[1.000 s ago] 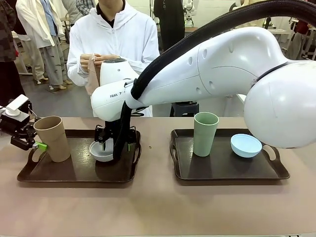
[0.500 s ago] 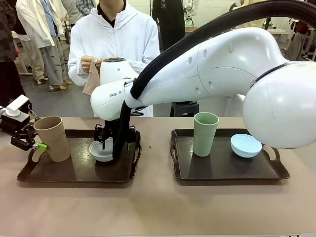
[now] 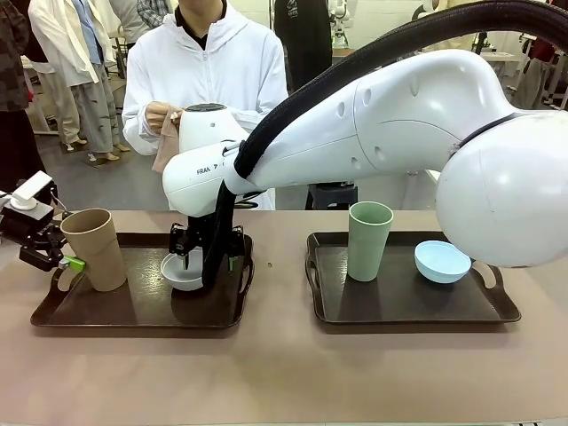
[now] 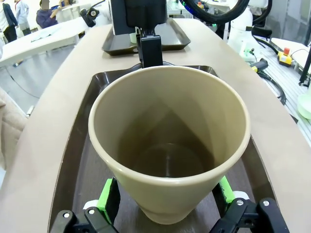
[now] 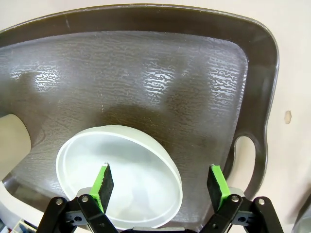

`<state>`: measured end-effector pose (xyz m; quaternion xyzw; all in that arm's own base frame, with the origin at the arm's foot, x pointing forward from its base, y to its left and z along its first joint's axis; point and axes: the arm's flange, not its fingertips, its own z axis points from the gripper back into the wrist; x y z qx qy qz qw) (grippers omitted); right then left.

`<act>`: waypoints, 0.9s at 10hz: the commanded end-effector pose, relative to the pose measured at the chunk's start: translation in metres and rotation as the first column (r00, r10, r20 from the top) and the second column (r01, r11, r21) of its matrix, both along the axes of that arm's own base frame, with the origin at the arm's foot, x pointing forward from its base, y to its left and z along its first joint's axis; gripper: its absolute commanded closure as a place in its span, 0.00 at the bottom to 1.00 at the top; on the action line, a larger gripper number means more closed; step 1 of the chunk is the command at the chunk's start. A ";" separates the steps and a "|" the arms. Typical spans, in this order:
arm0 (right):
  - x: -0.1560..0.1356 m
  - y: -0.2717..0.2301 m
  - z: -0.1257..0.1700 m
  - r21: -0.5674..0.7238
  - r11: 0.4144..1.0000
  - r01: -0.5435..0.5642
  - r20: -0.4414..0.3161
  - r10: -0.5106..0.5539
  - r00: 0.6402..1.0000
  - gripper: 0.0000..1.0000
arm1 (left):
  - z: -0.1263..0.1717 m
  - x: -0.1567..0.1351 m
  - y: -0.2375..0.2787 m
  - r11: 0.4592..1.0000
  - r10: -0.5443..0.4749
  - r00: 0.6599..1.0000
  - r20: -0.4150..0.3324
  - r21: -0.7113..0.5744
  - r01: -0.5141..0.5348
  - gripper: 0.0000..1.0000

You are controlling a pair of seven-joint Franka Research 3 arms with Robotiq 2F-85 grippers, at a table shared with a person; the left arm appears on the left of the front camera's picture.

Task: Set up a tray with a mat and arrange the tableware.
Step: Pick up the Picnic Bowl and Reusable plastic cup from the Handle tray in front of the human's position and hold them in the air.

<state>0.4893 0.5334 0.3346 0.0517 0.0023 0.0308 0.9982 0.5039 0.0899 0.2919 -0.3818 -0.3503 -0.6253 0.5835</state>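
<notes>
**Surface and room.** A tan table [image 3: 284, 373] is shared with a person in a white hooded jacket at the far side. A tan cloth [image 3: 165, 146] is held in the person's hands [image 3: 160, 114]. Other people are seen standing farther back.

**Items.**
- Left tray [image 3: 115, 311], dark: the tan cup [image 3: 94, 248] is stood at its left end and the white bowl [image 3: 182, 272] right of centre.
- Right tray [image 3: 399, 306], dark: the pale green cup [image 3: 369, 240] is stood at its left and the light blue bowl [image 3: 441, 261] at its right.

**Grippers.**
- Left gripper [image 4: 166, 194]: the fingers are spread wide to either side of the tan cup's lower wall. Contact cannot be told.
- Right gripper [image 5: 160, 180]: the fingers are spread wide over the white bowl, one pad above the bowl's inside and the other past its rim, above the tray. Nothing is held.

**Edges and open room.** A bare strip of table is left between the trays, and a broad bare band along the near edge.

**Hidden or cut off.** The far right of the table is covered by the right arm [image 3: 399, 115]. The right gripper is partly masked by its black hose in the front view.
</notes>
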 end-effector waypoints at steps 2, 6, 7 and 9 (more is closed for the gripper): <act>0.000 0.000 0.000 0.000 1.000 0.000 0.000 0.000 1.000 0.00 | 0.001 0.000 -0.001 1.000 -0.005 1.000 0.001 -0.008 0.005 0.00; 0.000 0.000 0.000 0.000 1.000 0.000 0.000 0.000 1.000 0.00 | 0.000 0.000 0.000 1.000 0.000 1.000 0.000 0.000 0.000 0.00; 0.000 0.000 0.000 0.000 1.000 0.000 0.000 0.000 1.000 0.00 | 0.000 0.001 -0.003 1.000 0.007 1.000 0.004 -0.012 -0.007 0.00; 0.000 -0.001 0.000 0.017 1.000 -0.001 0.002 0.001 1.000 0.00 | 0.000 0.000 -0.008 0.998 0.023 1.000 0.001 -0.056 -0.023 0.00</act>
